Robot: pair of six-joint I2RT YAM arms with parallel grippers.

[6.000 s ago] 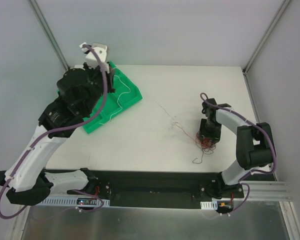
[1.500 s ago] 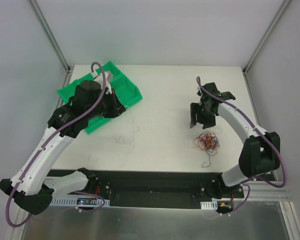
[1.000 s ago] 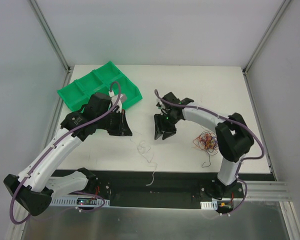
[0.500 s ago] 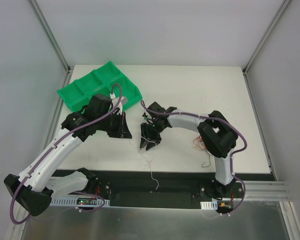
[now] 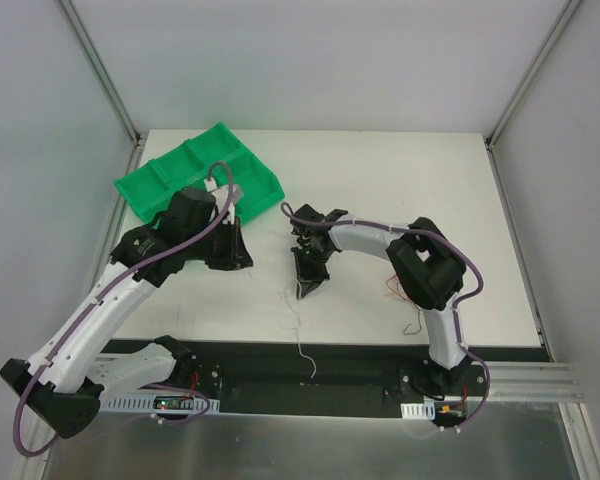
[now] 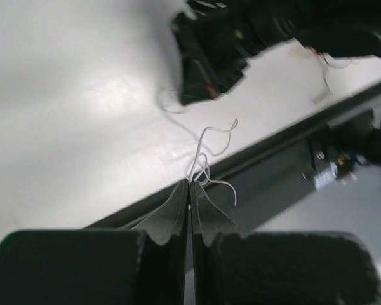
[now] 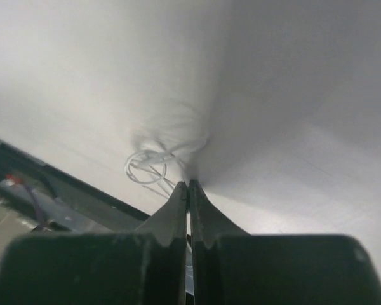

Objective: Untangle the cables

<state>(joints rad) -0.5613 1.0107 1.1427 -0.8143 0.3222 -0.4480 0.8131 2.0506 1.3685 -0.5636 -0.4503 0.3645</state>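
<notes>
A thin white cable (image 5: 298, 335) trails from the table middle down over the black front rail. My left gripper (image 5: 242, 260) hovers left of it, shut on one curly end of the white cable (image 6: 211, 143); its jaws (image 6: 190, 184) are pressed together with strands coming out of the tips. My right gripper (image 5: 302, 290) points down at the table, shut, with the white cable's small loop (image 7: 145, 168) lying just beside its tips (image 7: 188, 183) and strands running into them. The red and orange clump of cables (image 5: 393, 288) lies behind the right arm, mostly hidden.
A green tray (image 5: 160, 185) sits at the back left corner behind the left arm. A loose dark wire (image 5: 412, 325) lies near the front edge at the right. The right gripper (image 6: 200, 76) shows dark in the left wrist view, close ahead.
The right arm swung left from the coloured clump to the table middle, dropped onto the white cable and shut. The left gripper moved down and toward the front, still holding the cable.
</notes>
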